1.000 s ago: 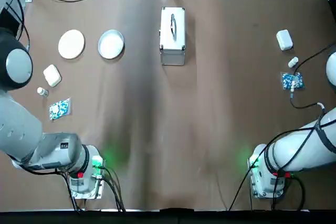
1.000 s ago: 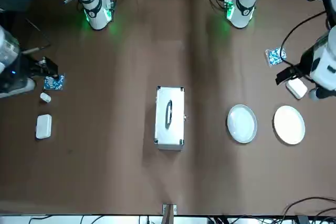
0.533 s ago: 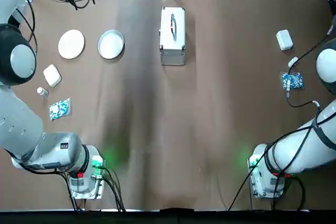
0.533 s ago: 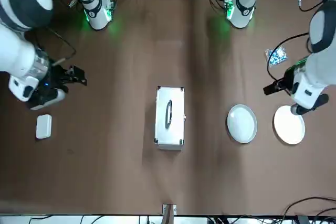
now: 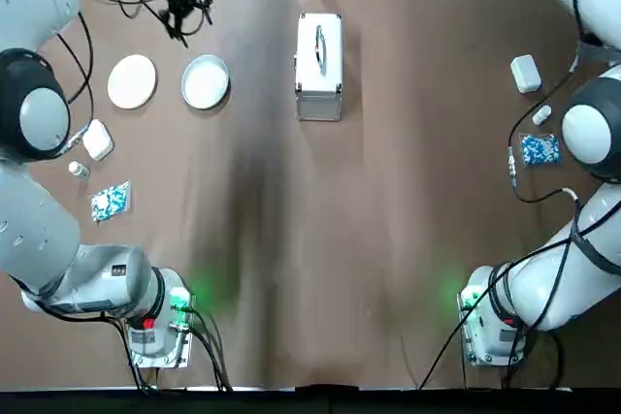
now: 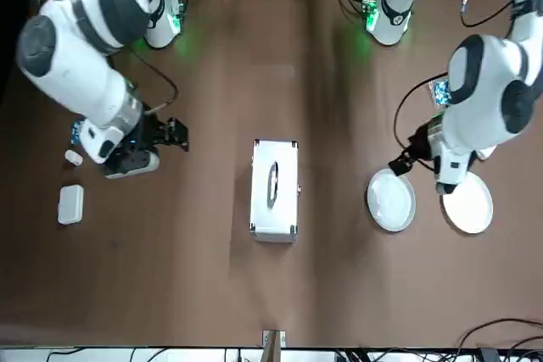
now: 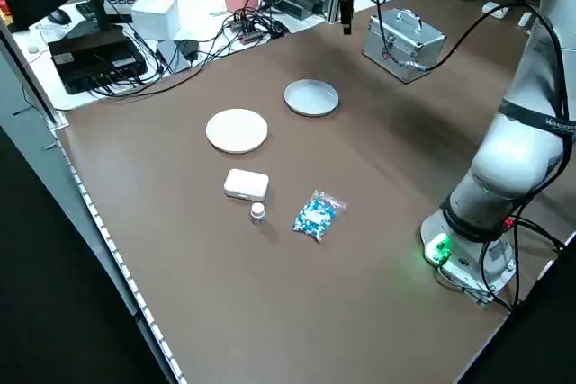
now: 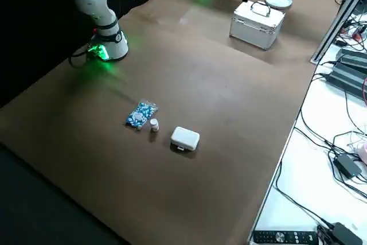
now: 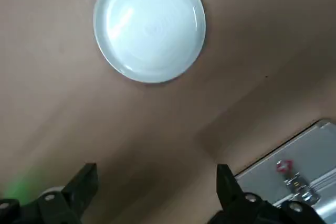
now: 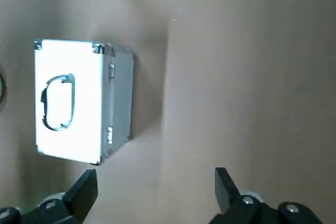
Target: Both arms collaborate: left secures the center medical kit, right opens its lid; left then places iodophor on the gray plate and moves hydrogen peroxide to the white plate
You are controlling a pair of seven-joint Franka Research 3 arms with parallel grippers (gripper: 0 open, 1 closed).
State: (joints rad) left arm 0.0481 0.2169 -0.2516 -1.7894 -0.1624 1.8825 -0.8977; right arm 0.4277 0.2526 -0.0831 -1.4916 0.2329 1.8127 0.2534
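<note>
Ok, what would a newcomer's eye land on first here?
Probably the silvery medical kit, sitting alone at the middle of the table's far side, with its lid closed. Next, the two big white arms reaching in from either side: the left gripper hangs high near the two round plates, the right gripper is up on the kit's other side, both with fingers spread and empty.

Green glow on brown tabletop.

The white-and-silver kit stands closed, its handled lid on top. The gray plate lies between it and the white plate.
</note>
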